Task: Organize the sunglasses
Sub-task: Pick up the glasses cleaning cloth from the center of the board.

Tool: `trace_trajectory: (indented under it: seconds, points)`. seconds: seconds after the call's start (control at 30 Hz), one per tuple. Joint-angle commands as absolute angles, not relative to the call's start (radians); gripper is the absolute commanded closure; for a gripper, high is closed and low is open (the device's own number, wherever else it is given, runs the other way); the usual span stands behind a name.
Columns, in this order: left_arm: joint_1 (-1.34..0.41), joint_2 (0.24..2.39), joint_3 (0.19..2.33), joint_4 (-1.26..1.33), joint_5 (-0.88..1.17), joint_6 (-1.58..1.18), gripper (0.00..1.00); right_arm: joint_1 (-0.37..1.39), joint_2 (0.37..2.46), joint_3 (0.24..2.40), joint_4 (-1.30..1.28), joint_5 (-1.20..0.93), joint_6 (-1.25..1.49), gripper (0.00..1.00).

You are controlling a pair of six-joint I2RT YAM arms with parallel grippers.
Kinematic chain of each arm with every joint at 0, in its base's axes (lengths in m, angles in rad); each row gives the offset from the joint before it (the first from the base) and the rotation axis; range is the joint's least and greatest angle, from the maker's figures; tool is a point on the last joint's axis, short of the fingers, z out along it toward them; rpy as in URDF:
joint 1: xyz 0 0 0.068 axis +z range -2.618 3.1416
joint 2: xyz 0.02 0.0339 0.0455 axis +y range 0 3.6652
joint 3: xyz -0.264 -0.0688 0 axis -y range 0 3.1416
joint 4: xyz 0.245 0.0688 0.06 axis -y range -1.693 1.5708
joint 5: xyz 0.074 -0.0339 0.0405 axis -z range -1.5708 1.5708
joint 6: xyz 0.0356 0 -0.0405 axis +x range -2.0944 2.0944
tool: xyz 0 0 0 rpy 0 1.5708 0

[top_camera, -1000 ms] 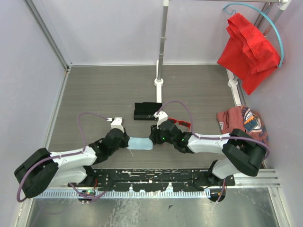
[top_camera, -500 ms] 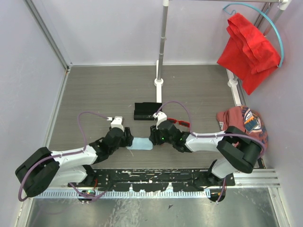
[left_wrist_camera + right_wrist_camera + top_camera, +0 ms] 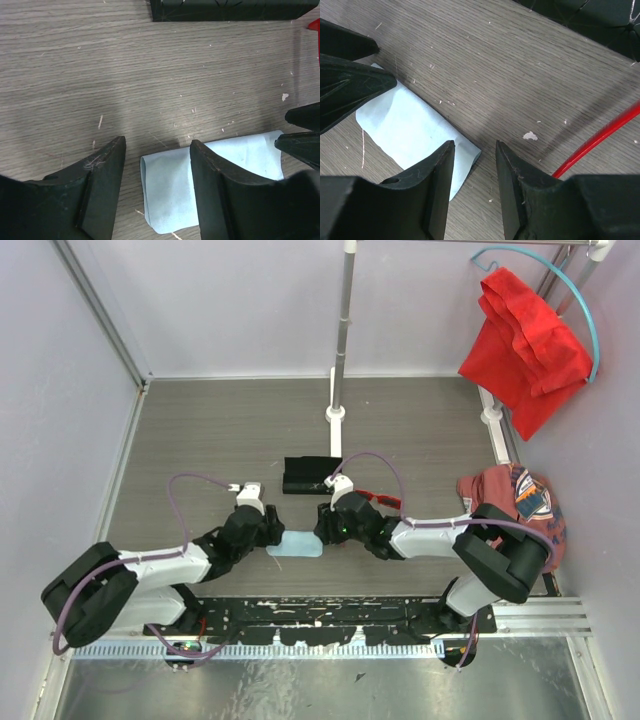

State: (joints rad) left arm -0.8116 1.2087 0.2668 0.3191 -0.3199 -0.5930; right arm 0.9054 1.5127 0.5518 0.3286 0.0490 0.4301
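**Overhead and wrist views: both arms at the cloth.** The grey wood-grain surface (image 3: pixel 200 430) carries three things, largest first. A black case (image 3: pixel 305 476) sits at centre, on the far side of the arms. A pale blue cloth (image 3: pixel 298 545) lies flat near the bases. The sunglasses (image 3: pixel 385 502) lie right of the case and slightly nearer, partly hidden by my right arm and held by neither arm. The left fingers (image 3: pixel 102 185) stand wide, straddling the cloth's left edge and gripping nothing. The right fingers (image 3: pixel 520 190) stand narrow over its right corner, with bare surface in the gap, and also grip nothing.

**Risk, as I judge it.** Both arms converge on one small cloth, their tips almost meeting. A closing or advancing move could knock the fingers together or bunch the cloth. My right arm lies close to the sunglasses, so a sideways sweep could drag the thin red temple (image 3: pixel 600 137) or push the frame against the case.

**Views compared.** The overhead camera best places the sunglasses relative to the case. The right wrist shows a single temple, and the left wrist shows only a red speck at its edge. Only the wrist cameras reveal each finger gap.
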Motion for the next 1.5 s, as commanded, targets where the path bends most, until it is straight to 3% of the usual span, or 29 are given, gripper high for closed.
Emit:
trace_trajectory:
  seconds: [0.0, 0.13, 0.43, 0.63, 0.8, 1.1, 1.47]
  points:
    - [-0.804, 1.249, 0.288, 0.375, -0.285, -0.587, 0.42, 0.898, 1.516, 0.583, 0.383, 0.033, 0.445, 0.55]
    - [-0.804, 1.262, 0.285, 0.394, -0.269, -0.595, 0.51, 0.896, 1.515, 0.581, 0.385, 0.029, 0.446, 0.56]
    - [-0.803, 1.277, 0.269, 0.372, -0.274, -0.614, 0.61, 0.893, 1.518, 0.581, 0.388, 0.023, 0.446, 0.56]
    - [-0.804, 1.192, 0.254, 0.319, -0.296, -0.614, 0.62, 0.891, 1.519, 0.58, 0.39, 0.02, 0.448, 0.55]
    - [-0.803, 1.14, 0.244, 0.285, -0.311, -0.609, 0.55, 0.891, 1.519, 0.579, 0.39, 0.02, 0.448, 0.55]
    - [-0.803, 1.163, 0.237, 0.301, -0.312, -0.612, 0.53, 0.891, 1.513, 0.581, 0.384, 0.023, 0.447, 0.56]
    - [-0.804, 1.182, 0.235, 0.32, -0.303, -0.617, 0.61, 0.89, 1.513, 0.581, 0.383, 0.023, 0.447, 0.56]
